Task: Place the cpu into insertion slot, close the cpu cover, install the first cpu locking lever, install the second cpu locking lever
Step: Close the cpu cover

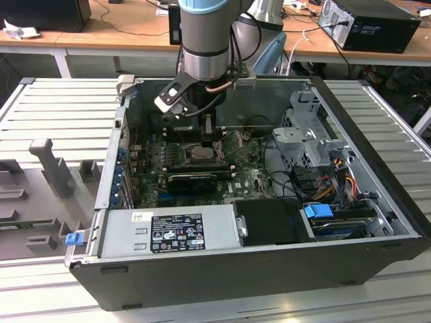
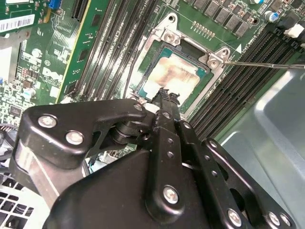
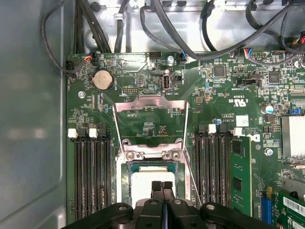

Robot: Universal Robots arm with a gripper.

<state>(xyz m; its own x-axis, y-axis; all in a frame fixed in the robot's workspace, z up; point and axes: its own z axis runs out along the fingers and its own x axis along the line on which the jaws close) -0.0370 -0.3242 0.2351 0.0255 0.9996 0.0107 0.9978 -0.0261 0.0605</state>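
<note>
Squarely inside the insertion slot (image 2: 188, 46), the cpu (image 2: 176, 74) lies under closed jaws.

The exterior view looks down from high up and some way off, taking in the whole open computer case (image 1: 269, 269) on a ribbed grey surface (image 1: 60, 114), with the arm (image 1: 205, 40) at 12 o'clock and the motherboard (image 1: 249, 178) near the dial's centre. Both wrist cameras sit close over that board — the first wrist view faces squarely onto it, while the second wrist view looks aslant along the gripper (image 2: 164, 93). Both wrist views share the insertion slot (image 3: 128, 167) and the memory slots (image 3: 90, 176) flanking it.
</note>
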